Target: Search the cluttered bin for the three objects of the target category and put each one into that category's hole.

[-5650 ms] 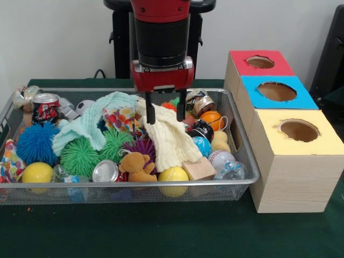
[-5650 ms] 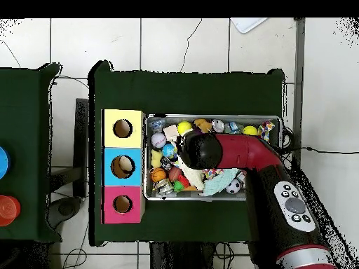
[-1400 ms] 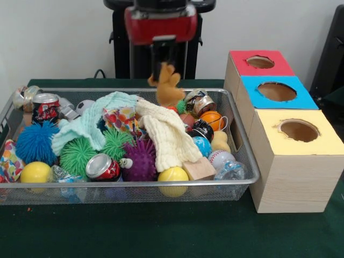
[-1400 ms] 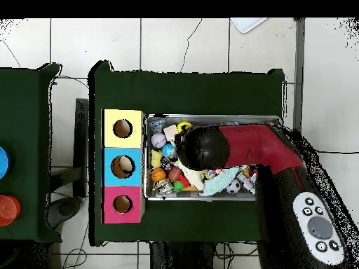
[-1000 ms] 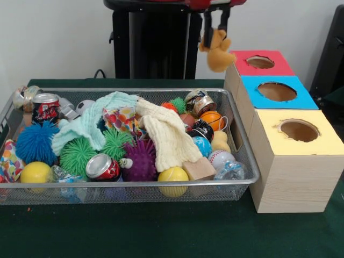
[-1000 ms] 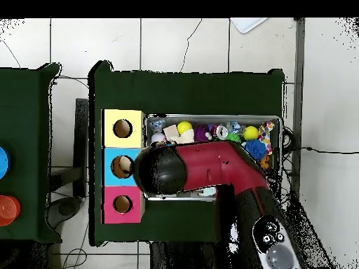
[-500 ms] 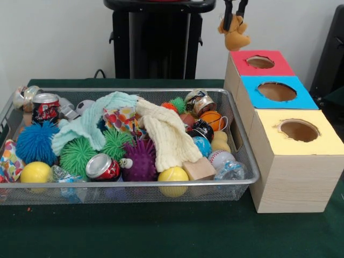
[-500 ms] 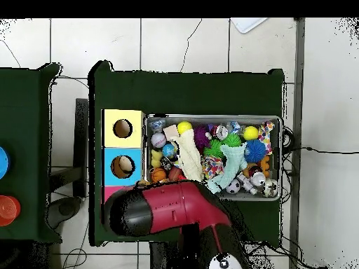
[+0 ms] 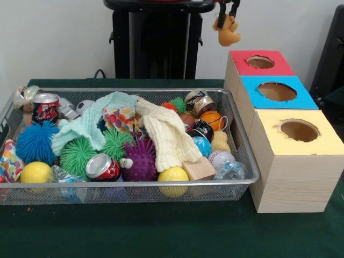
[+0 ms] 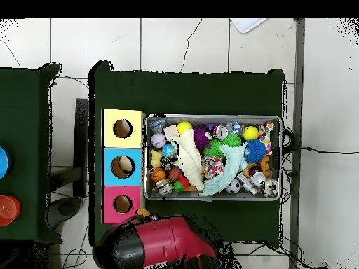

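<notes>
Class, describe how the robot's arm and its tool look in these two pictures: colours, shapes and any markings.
In the overhead view the arm is a thick, rounded red tube ending in a glossy black domed cap. In the front view only the tool shows: two thin black fingers at the top edge. No markings or cables are visible.

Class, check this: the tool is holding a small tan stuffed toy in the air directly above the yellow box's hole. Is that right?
Not quite. In the front view the tool holds the tan stuffed toy in the air beside the red box, behind its back corner, nowhere near the yellow box. The rest is right.
</notes>
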Controlling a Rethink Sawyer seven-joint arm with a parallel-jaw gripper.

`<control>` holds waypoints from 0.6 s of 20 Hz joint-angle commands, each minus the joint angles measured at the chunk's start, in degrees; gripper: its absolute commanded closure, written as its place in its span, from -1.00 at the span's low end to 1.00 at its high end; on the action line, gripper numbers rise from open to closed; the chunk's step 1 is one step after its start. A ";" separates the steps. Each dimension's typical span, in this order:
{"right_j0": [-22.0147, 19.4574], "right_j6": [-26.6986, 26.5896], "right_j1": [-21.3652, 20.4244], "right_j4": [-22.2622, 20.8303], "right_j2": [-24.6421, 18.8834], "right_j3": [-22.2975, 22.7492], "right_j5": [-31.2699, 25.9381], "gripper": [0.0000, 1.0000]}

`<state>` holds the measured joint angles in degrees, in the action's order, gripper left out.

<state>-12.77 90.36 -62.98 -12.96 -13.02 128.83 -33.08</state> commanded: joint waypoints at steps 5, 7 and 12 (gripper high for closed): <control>6.80 19.89 0.09 9.83 4.56 13.36 11.40 1.00; 10.48 22.04 0.42 11.65 5.72 12.88 11.65 1.00; 20.11 27.07 3.00 15.41 9.81 8.36 10.47 1.00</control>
<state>2.53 94.62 -62.81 -3.29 -6.85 138.18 -24.28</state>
